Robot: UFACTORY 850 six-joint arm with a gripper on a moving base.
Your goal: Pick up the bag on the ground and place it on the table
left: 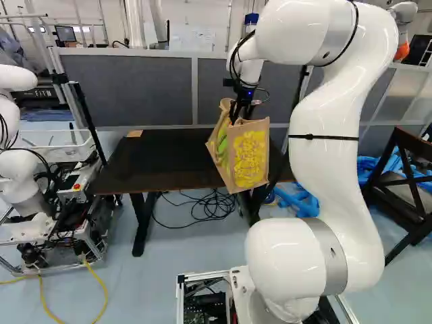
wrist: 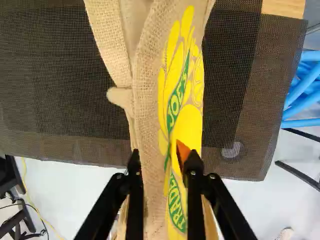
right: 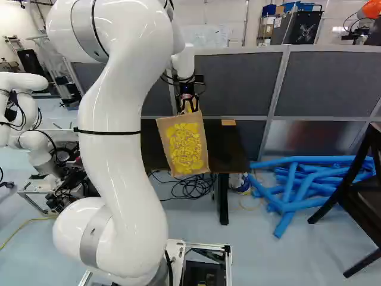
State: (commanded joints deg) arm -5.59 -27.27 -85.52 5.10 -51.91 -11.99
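In the left base view my gripper point(left: 237, 116) is at the top of the burlap bag point(left: 247, 158), which has yellow print and hangs tilted at the right part of the black table point(left: 152, 165). The right base view shows the bag point(right: 183, 146) slanted too, its lower end around the table's near edge; whether it rests on the tabletop I cannot tell. Seen from the wrist, the gripper point(wrist: 164, 161) has its fingers apart, with bag cloth point(wrist: 150, 100) between and beyond them. An orange pad shows on one finger. The bag's handles are hard to make out there.
A small brown piece point(left: 134, 133) lies at the table's back edge, before grey partitions point(left: 128, 91). Black cables point(left: 209, 206) lie underneath. Blue tubes point(right: 309, 182) and a dark chair point(right: 363, 190) stand to the right. Another robot point(left: 20, 172) is at the left.
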